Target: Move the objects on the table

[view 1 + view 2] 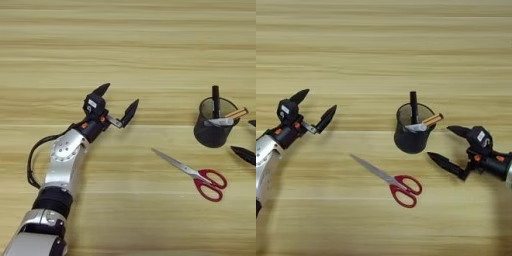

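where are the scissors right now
The red-handled scissors lie flat on the wooden table, just in front of the black mesh pen cup, between the two end effectors, blades pointing toward the robot's left.

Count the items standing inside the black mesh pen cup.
3 in the black mesh pen cup: black marker upright at the back, amber-handled screwdriver leaning right, white-grey marker across the rim. More may be hidden inside.

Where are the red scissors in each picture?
Left eye view: scissors lie lower right, below and left of the cup.
Right eye view: scissors lie just below the middle, under the same cup.
Shared landmark: the black cup with pens inside.
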Motion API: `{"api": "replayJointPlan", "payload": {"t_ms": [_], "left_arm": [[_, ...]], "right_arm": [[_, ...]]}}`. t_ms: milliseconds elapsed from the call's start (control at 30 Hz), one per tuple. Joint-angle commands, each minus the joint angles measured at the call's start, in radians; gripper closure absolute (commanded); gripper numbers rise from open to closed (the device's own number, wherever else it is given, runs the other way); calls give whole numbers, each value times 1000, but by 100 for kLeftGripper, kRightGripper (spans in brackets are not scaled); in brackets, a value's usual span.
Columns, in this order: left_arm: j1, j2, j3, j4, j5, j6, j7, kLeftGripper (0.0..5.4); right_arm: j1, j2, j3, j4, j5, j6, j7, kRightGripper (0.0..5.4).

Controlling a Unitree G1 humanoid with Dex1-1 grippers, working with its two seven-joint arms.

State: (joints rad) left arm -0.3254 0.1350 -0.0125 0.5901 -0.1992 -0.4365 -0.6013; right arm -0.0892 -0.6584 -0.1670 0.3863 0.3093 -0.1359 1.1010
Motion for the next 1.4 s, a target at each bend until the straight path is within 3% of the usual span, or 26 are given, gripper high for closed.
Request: {"api": "replayJointPlan", "payload": {"t_ms": [33, 333, 567, 900, 1067, 1400], "left_arm": [[-14, 7, 1, 15, 16, -9, -4, 0], [-15, 7, 0, 19, 16, -12, -4, 0], [-13, 7, -1, 20, 16, -13, -5, 0], [-11, 7, -1, 19, 15, -13, -6, 0], [-9, 6, -2, 18, 15, -15, -5, 0], [-4, 7, -1, 16, 14, -15, -6, 0]], "right_arm": [[-7, -35, -33, -32, 32, 15, 11, 1], [-2, -65, -77, -114, 87, 41, 27, 1], [2, -53, -97, -197, 135, 84, 15, 1], [-23, -22, -69, -219, 132, 112, -19, 1], [-74, 16, -30, -152, 103, 103, -38, 1], [-131, 64, 4, -86, 82, 78, -51, 120]]}}
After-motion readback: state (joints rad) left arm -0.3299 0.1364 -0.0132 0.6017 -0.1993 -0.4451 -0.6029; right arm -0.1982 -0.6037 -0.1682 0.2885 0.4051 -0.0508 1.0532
